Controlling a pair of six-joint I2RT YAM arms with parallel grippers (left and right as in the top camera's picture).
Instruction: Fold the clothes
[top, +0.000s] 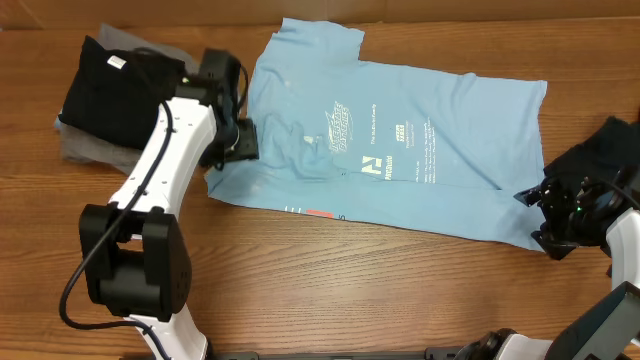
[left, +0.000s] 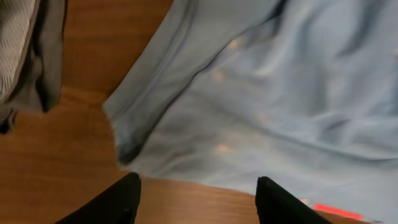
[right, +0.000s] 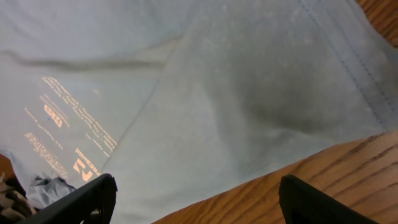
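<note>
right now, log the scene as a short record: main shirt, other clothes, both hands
main shirt: light blue T-shirt, spread on the table, print up
other clothes: black shirt on a grey garment at the left; dark garment at the right edge
left hand: open, empty, at the blue shirt's edge nearest the black shirt
right hand: open, empty, at the blue shirt's corner by the dark garment
</note>
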